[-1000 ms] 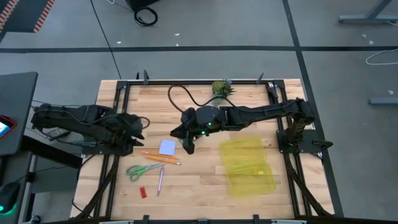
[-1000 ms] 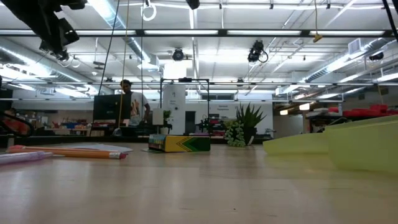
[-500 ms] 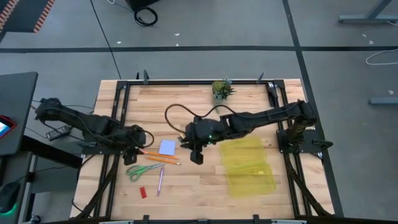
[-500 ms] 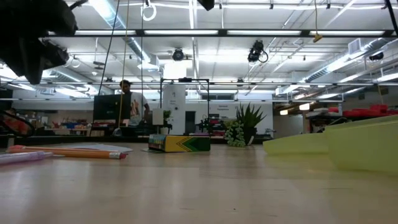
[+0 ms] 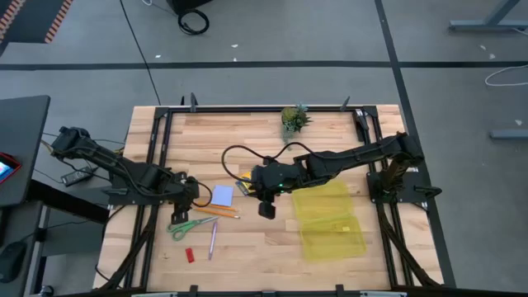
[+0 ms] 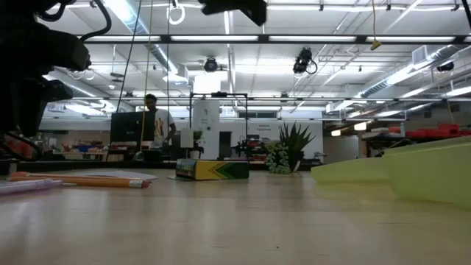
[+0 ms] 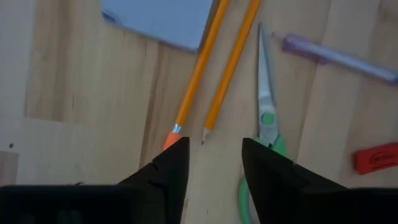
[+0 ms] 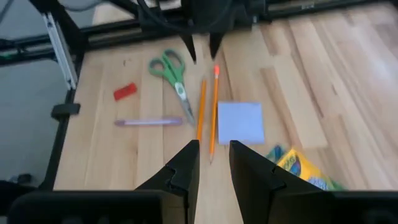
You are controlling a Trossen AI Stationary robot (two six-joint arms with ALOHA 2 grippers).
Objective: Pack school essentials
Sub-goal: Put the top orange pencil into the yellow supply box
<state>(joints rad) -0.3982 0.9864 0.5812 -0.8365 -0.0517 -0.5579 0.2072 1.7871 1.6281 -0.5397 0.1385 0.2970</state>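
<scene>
Your left gripper (image 7: 212,163) hangs low over the wooden table (image 5: 247,247), its dark fingers (image 7: 166,168) spread apart, with nothing between them. It sits just above the near ends of two orange pencils (image 7: 217,65) lying side by side. Beside them lie the green-handled scissors (image 7: 264,134), a pinkish-purple pen (image 7: 339,55) and a small red eraser (image 7: 376,157); the light-blue square note pad (image 7: 158,20) touches the pencils' far ends.

Your right gripper (image 8: 212,163) hovers near the table's middle, its fingers parted and empty. The yellow-green crayon box (image 8: 305,169) lies just beside the note pad. A translucent yellow plastic case (image 5: 328,219) rests on the right.
</scene>
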